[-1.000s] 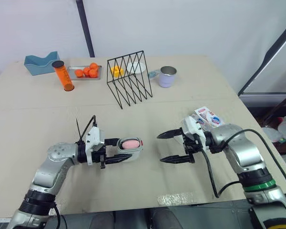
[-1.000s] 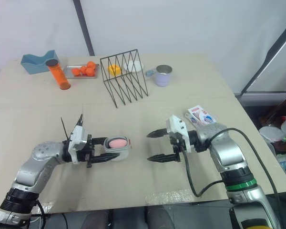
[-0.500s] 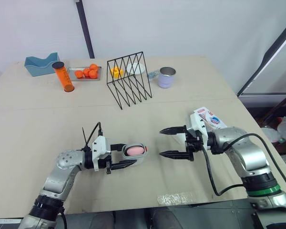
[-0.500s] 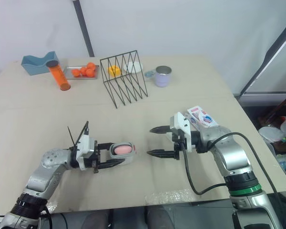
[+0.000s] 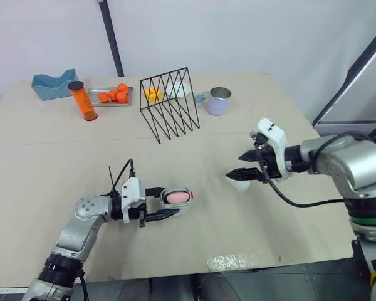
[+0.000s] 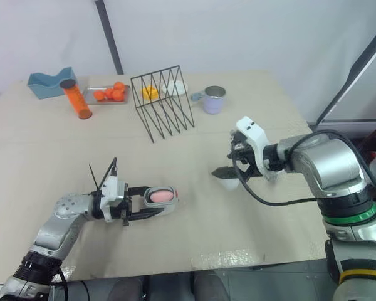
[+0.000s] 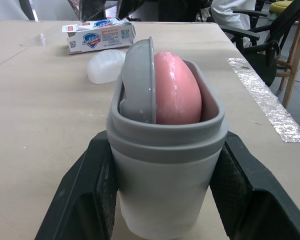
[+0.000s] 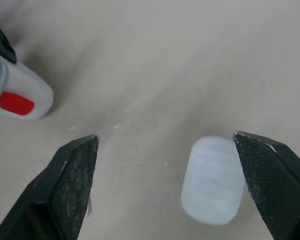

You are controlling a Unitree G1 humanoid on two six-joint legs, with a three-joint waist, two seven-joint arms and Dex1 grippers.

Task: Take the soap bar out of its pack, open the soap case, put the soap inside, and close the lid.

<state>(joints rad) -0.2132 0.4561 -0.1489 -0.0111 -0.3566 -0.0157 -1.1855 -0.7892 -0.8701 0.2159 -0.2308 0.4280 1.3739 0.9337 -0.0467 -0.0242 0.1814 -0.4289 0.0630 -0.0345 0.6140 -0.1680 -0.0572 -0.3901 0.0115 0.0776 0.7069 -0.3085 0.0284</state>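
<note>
My left gripper (image 5: 166, 205) is shut on the grey soap case (image 5: 177, 200), its black fingers (image 7: 82, 192) pressing on both sides. The pink soap bar (image 7: 177, 87) stands inside the case, beside a grey insert (image 7: 140, 80). My right gripper (image 5: 240, 172) is open and hangs above the table, right of the case. Below it lies a white ribbed lid-like piece (image 8: 212, 180), loose on the table between the spread fingers (image 8: 72, 180). The printed soap pack (image 7: 97, 36) lies farther off, behind that white piece (image 7: 106, 65).
At the back stand a black wire rack (image 5: 169, 103), a metal mug (image 5: 219, 100), an orange tube (image 5: 83, 100), a tray of oranges (image 5: 113, 95) and a blue container (image 5: 53, 83). A strip of tape (image 5: 238, 260) marks the front edge.
My right gripper has risen and pulled back to the right, away from the case. The white piece now shows on the table under it. The left arm holds still.
</note>
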